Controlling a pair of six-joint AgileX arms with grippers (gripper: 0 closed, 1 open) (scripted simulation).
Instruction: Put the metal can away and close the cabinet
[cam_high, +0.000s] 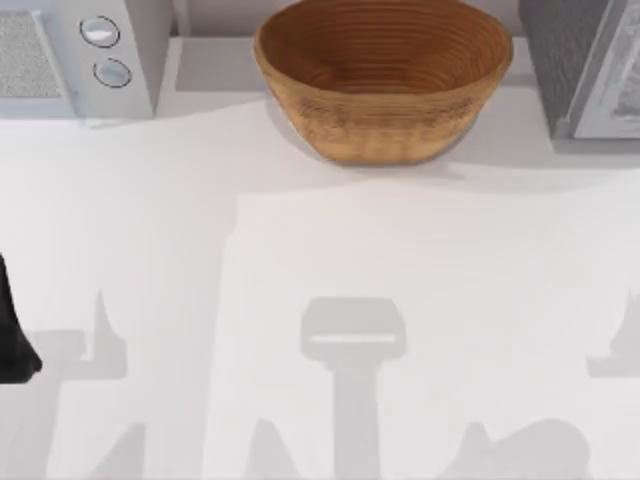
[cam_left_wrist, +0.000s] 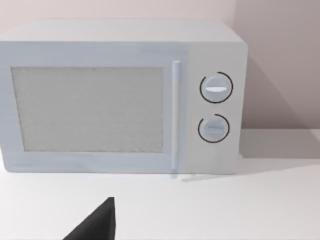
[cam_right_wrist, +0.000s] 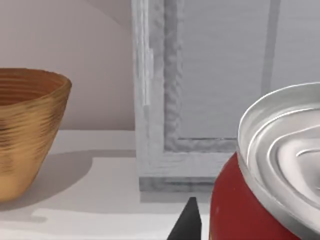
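Note:
The metal can (cam_right_wrist: 235, 210), red with a shiny silver lid (cam_right_wrist: 285, 135), sits tilted and very close in the right wrist view. My right gripper (cam_right_wrist: 225, 231) is shut on it, with one dark fingertip (cam_right_wrist: 187, 222) showing beside its red wall. Beyond the can stands the grey cabinet (cam_right_wrist: 200, 100), also at the back right of the table (cam_high: 590, 70); its framed panel faces the can. My left arm (cam_high: 12, 330) is parked at the table's left edge, one dark fingertip (cam_left_wrist: 100, 222) pointing toward the microwave.
A white microwave (cam_high: 90, 50) with two dials stands at the back left, door closed (cam_left_wrist: 90, 107). A large wicker bowl (cam_high: 385, 75) sits at the back middle, just left of the cabinet (cam_right_wrist: 25, 135). Arm shadows fall across the white tabletop (cam_high: 350, 250).

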